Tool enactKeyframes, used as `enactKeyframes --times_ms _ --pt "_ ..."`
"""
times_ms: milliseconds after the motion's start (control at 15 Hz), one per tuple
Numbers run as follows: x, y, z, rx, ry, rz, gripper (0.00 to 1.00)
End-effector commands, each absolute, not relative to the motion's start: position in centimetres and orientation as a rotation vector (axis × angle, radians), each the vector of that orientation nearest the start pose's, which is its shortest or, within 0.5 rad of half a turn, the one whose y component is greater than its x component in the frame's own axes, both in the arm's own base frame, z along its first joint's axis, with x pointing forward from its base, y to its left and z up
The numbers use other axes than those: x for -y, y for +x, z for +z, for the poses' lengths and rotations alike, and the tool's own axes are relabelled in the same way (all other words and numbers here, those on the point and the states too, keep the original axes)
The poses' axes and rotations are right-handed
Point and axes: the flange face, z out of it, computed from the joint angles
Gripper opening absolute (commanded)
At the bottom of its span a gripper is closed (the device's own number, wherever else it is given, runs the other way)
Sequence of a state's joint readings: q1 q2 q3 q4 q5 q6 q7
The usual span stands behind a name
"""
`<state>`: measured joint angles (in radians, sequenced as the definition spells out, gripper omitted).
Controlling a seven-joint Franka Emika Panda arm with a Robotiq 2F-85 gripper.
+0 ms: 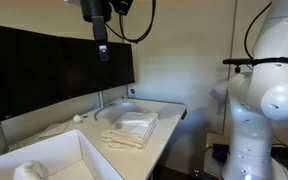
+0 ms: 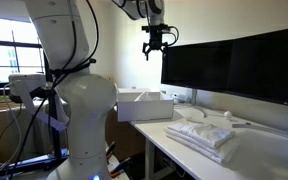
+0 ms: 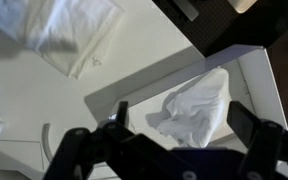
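Observation:
My gripper (image 1: 102,45) hangs high above the table in both exterior views, open and holding nothing (image 2: 156,42). In the wrist view its two dark fingers (image 3: 254,125) stand wide apart, far above a crumpled white cloth (image 3: 199,105) that lies in a white bin (image 3: 268,85). The bin (image 1: 59,150) stands at one end of the table, with the cloth (image 1: 29,170) in its corner. A folded white towel (image 1: 131,128) lies flat on the tabletop beside the bin (image 2: 144,105). The towel also shows in another exterior view (image 2: 206,135) and the wrist view (image 3: 69,25).
Black monitors (image 1: 54,65) run along the back of the table (image 2: 234,65). A small white rounded object (image 1: 79,118) lies near the wall. The robot's white body (image 1: 269,90) stands off the table's front side. The curved foot of a monitor stand sits behind the towel.

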<state>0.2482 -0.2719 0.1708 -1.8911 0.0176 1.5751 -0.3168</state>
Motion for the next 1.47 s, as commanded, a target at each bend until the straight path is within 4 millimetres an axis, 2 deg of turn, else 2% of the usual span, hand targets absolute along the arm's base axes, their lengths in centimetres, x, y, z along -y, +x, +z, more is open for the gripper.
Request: enactKeyframes --times_ms 0,267,533,800,1067,1400 --pt "-16.3 40.4 62.5 1.076 -2.994 0.106 1.00" --pt "-11.9 39.5 63.6 0.851 -3.038 0.037 1.00" --pt "-8.3 40.0 62.7 0.661 -3.059 -0.035 1.00" --pt "-5.5 40.8 59.6 0.554 -3.086 -0.097 1.00" --pt "-2.9 41.4 54.8 0.428 -3.084 -0.096 1.00" --pt "-0.1 40.9 49.2 0.270 -3.084 -0.081 1.00"
